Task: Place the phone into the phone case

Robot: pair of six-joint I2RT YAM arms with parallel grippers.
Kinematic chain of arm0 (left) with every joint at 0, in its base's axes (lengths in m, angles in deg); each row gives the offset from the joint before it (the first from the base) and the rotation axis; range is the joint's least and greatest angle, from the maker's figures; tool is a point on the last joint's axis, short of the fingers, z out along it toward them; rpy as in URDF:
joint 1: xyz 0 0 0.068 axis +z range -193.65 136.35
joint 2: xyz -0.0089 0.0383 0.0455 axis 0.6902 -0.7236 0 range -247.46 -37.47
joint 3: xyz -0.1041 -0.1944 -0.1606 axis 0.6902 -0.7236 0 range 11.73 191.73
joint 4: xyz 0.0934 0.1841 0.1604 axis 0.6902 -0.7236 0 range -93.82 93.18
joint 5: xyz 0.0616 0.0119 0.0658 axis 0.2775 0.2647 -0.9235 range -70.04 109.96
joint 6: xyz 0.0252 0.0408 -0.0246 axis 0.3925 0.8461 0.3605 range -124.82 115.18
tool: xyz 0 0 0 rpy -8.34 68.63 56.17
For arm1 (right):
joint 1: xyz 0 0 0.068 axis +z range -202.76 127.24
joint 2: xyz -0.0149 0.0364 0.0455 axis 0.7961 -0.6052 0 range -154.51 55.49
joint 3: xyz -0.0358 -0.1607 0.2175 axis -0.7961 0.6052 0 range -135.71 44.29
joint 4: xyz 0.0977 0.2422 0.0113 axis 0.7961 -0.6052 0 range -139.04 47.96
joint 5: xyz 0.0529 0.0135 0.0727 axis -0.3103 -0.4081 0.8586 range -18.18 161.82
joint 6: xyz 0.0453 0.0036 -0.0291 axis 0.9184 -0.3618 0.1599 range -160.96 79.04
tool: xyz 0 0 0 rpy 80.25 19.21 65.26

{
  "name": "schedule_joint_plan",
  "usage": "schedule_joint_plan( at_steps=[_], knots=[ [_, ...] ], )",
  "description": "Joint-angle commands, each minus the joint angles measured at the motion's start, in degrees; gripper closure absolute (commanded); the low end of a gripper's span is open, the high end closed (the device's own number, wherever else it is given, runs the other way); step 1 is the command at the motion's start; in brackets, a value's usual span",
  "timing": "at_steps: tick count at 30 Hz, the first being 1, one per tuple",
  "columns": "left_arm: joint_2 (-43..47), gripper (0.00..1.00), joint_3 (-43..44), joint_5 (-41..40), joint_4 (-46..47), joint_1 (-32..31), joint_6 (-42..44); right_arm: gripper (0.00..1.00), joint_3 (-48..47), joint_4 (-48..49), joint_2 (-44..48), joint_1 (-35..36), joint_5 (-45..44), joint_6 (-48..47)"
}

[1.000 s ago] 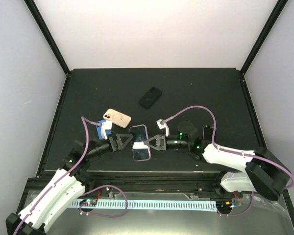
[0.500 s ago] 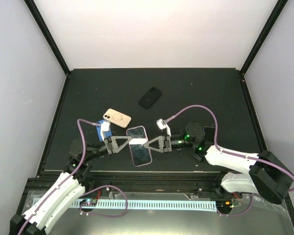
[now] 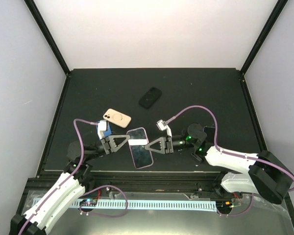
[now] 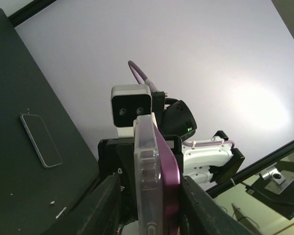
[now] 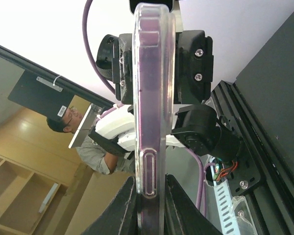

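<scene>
The purple phone hangs above the table's near edge, held between both arms. From the left wrist it shows edge-on, with the clear phone case against the purple phone. My right gripper is shut on the cased phone from the right, a finger pressed on each face. My left gripper straddles the opposite edge. Its right finger touches the purple side, while a narrow gap shows between its left finger and the case.
A tan phone case lies just behind the left gripper. A black case lies further back at mid table. A dark phone lies flat by the right arm, and the left wrist sees this dark phone too. Black rails edge the table.
The left jaws have narrowed from wide open to close around the phone's left edge. Both grippers and the phone have drifted slightly toward the near edge.
</scene>
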State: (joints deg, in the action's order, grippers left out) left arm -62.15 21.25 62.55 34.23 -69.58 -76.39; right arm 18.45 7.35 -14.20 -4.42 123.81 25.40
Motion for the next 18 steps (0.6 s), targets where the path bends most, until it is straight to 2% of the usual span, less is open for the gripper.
schedule_joint_plan(
  at_steps=[1,5,8,15,16,18],
  knots=[
    [0.4,0.72,-0.1,-0.3,1.9,0.4,0.5,0.86,0.5,4.8,0.7,-0.2,0.5,-0.1],
    [-0.1,0.87,-0.9,-0.5,3.3,0.4,-0.4,0.86,0.8,5.0,0.4,-0.1,0.4,0.0],
    [-0.2,0.98,1.1,-1.2,-4.4,0.4,2.5,0.86,0.9,5.0,0.3,-0.1,0.2,-0.1],
    [0.0,0.99,3.3,-1.0,-10.2,0.5,4.0,0.8,0.4,1.3,0.1,-0.1,-0.8,-1.9],
    [0.0,0.97,3.7,-0.8,-10.4,0.4,4.0,0.84,0.4,1.8,-0.3,0.0,-0.6,-1.9],
    [0.1,0.83,4.4,-0.2,-11.3,0.4,4.2,0.89,0.6,3.9,-0.9,-0.1,0.3,-1.0]
  ],
)
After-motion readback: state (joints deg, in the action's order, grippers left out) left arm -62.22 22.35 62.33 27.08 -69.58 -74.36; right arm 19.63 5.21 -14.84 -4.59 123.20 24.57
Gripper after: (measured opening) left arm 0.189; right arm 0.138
